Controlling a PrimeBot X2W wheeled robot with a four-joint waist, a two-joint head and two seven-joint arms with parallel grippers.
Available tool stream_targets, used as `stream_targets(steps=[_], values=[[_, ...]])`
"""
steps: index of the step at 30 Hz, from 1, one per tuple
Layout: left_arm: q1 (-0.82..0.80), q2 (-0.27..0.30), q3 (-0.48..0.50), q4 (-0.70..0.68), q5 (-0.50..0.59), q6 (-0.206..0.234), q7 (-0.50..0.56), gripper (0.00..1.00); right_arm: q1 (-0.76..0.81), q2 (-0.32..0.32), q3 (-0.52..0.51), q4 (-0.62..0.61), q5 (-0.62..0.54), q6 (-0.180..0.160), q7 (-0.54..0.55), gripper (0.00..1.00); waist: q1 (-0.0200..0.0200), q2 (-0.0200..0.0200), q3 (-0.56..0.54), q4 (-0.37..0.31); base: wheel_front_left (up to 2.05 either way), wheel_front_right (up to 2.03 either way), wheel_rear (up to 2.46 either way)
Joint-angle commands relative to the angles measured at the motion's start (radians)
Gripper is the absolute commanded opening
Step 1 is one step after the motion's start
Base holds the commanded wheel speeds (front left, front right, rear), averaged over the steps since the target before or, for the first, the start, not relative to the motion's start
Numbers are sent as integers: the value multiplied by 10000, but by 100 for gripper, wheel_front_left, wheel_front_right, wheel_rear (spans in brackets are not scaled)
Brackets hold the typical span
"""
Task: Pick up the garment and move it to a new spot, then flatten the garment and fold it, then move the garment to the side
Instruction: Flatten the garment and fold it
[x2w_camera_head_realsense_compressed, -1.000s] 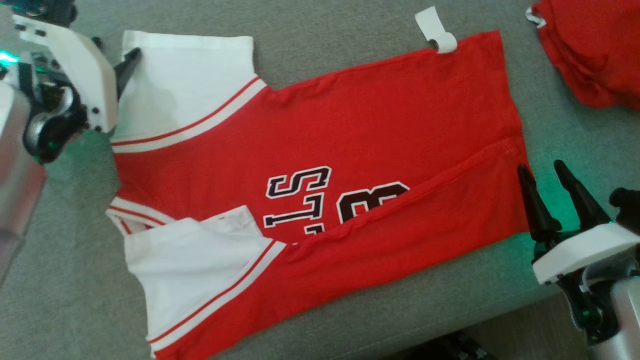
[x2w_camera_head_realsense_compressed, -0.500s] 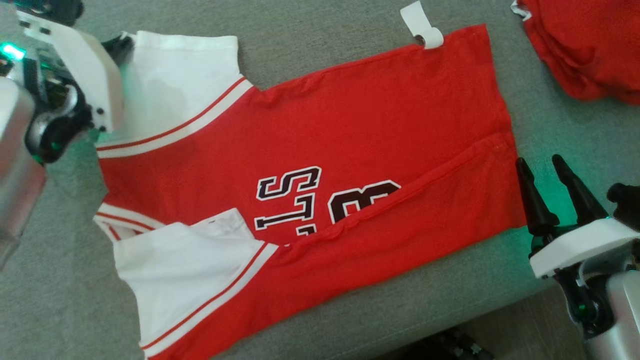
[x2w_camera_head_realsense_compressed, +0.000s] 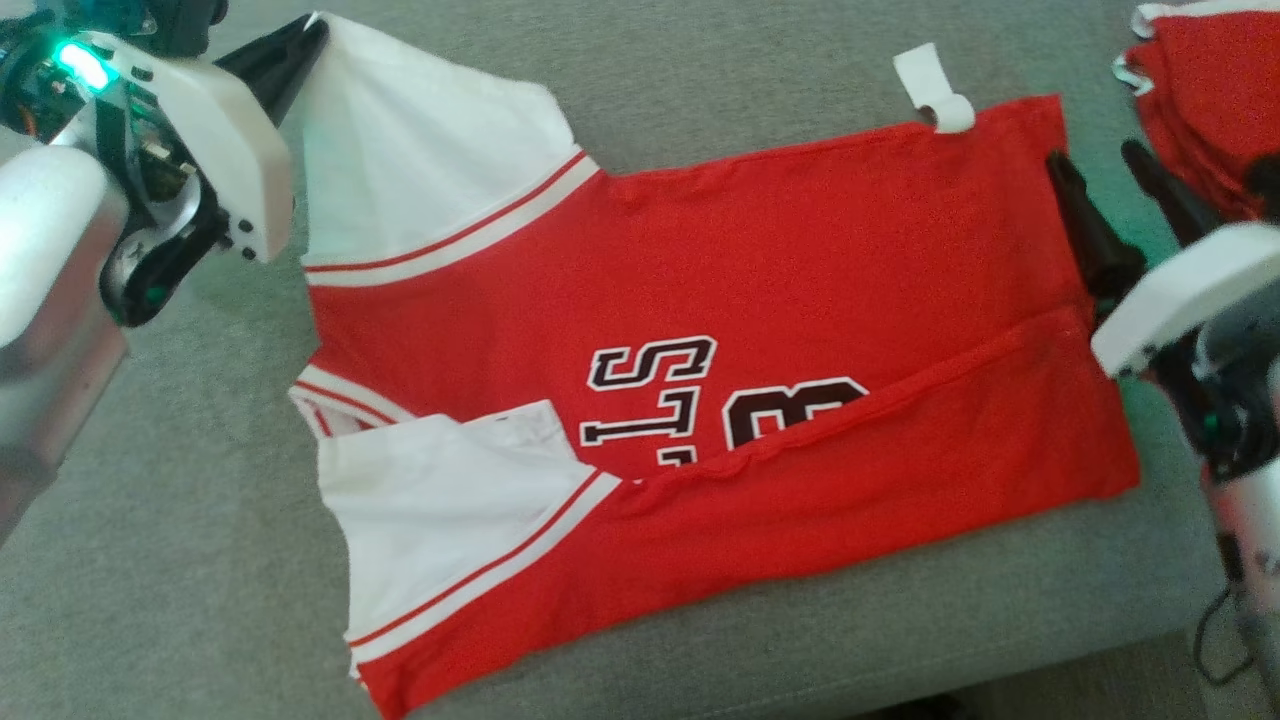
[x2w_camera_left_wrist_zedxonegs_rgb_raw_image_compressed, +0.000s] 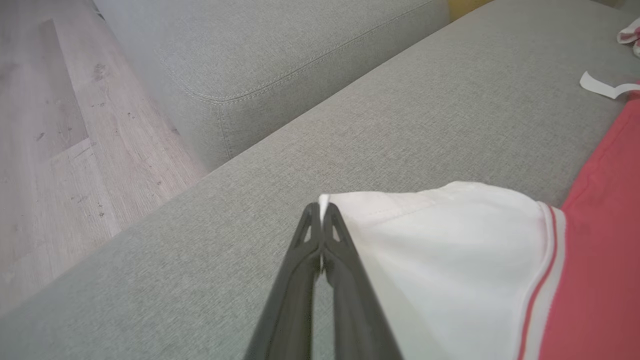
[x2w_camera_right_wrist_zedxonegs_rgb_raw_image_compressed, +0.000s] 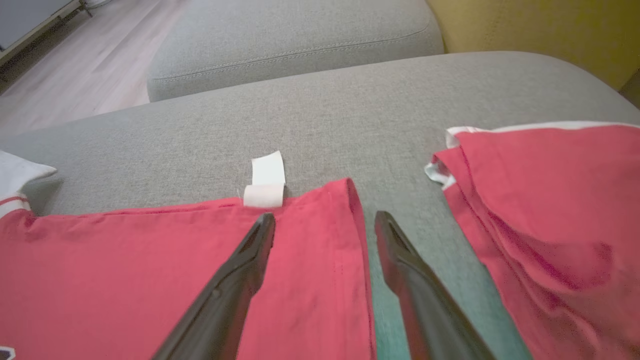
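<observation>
The red cloth jersey with white sleeves and dark lettering (x2w_camera_head_realsense_compressed: 800, 250) is lying flat across the grey fabric sofa seat (x2w_camera_head_realsense_compressed: 700, 60), its near long edge already lying folded over the lettering. So folding is, I judge, underway, with the far side and the move aside remaining. Farther back, the left gripper (x2w_camera_head_realsense_compressed: 305, 35) is pinching the corner of the far white sleeve (x2w_camera_head_realsense_compressed: 420, 150), fingers closed on it, while the right gripper (x2w_camera_head_realsense_compressed: 1095, 158) — fingers spread wide — is straddling the red hem (x2w_camera_right_wrist_zedxonegs_rgb_raw_image_compressed: 357, 235).
</observation>
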Motion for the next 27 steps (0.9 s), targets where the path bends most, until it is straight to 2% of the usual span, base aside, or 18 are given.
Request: stream_targets(steps=[1, 9, 17, 20, 22, 27], values=[[-667, 363, 242, -104, -83, 18, -234, 0, -434, -311, 231, 158, 10, -9, 172, 100, 0, 0, -47, 227, 0, 0, 0], [-1069, 265, -438, 148, -387, 18, -723, 0, -1631, -372, 572, 1901, 175, -9, 256, 100, 0, 0, -3, 519, 0, 0, 0], [-1372, 198, -987, 317, -682, 18, -945, 0, -2263, -417, 1061, 2811, 367, -9, -41, 98, 0, 0, 58, 643, 0, 0, 0], [-1482, 178, -1213, 394, -820, 18, -1011, 0, -2437, -476, 1280, 3074, 444, -9, -141, 32, 0, 0, 66, 691, 0, 0, 0], [-1545, 161, -1358, 450, -913, 18, -1060, 0, -2546, -538, 1424, 3209, 504, -9, -213, 0, 0, 0, 62, 725, 0, 0, 0], [-1793, 234, -1718, 593, -852, 18, -1649, 0, -2905, -676, 1576, 3487, 600, -9, -694, 0, 0, 0, 18, 754, 0, 0, 0]])
